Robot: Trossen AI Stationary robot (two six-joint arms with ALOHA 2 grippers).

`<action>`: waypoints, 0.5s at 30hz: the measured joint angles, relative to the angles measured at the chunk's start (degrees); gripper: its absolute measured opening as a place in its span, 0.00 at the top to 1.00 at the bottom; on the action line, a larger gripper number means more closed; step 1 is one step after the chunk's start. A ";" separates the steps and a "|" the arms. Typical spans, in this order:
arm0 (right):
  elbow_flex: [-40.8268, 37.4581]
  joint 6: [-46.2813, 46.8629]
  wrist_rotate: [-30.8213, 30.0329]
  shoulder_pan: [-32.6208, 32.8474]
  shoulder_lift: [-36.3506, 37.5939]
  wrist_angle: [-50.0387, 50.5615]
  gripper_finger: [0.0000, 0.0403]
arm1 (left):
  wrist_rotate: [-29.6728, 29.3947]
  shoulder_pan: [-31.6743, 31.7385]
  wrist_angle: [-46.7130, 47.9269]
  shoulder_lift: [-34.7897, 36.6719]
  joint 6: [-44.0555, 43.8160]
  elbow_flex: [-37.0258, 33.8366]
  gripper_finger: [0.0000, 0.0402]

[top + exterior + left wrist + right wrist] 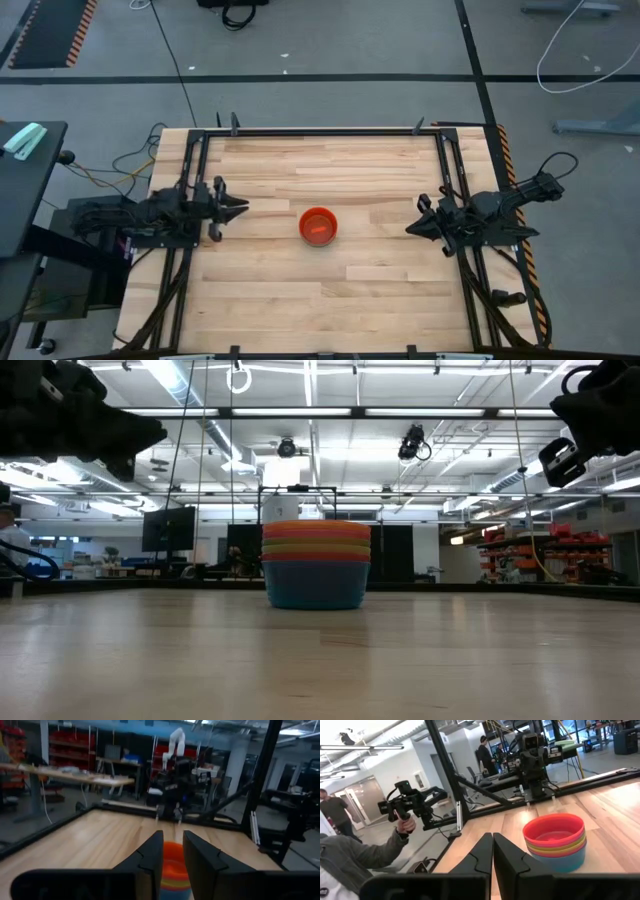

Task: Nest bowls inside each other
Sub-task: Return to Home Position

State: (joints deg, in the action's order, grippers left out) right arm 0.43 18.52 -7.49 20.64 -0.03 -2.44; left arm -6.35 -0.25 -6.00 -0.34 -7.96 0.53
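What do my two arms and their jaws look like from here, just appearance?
The left arm and right arm are dark, near black, with boxy joints. The left gripper and right gripper each end in two flat, wedge-shaped black jaws. A black cable loops off the right arm's rear.

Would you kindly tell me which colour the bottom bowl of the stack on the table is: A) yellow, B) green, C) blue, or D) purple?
C: in the low view, the lowest bowl of the stack, resting on the table, is the blue bowl.
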 joint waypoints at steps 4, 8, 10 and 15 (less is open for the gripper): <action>0.00 -0.05 0.00 0.00 0.00 0.02 0.95 | -0.02 0.01 -1.21 -0.01 2.78 0.00 0.79; 0.00 -4.16 -0.18 0.00 -0.51 0.01 0.95 | -0.06 0.02 2.04 -0.02 7.67 0.00 0.78; 0.00 -6.51 -0.55 -0.06 -0.86 0.10 0.95 | 0.05 0.02 3.69 -0.04 10.41 0.01 0.78; 0.02 -10.45 -1.07 -2.43 -1.64 0.01 0.95 | 0.02 0.13 4.19 -0.02 15.33 0.07 0.78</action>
State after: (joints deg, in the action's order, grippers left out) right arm 0.45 8.07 -8.56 18.21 -1.68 -2.42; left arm -6.33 -0.12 -1.81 -0.36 7.38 0.60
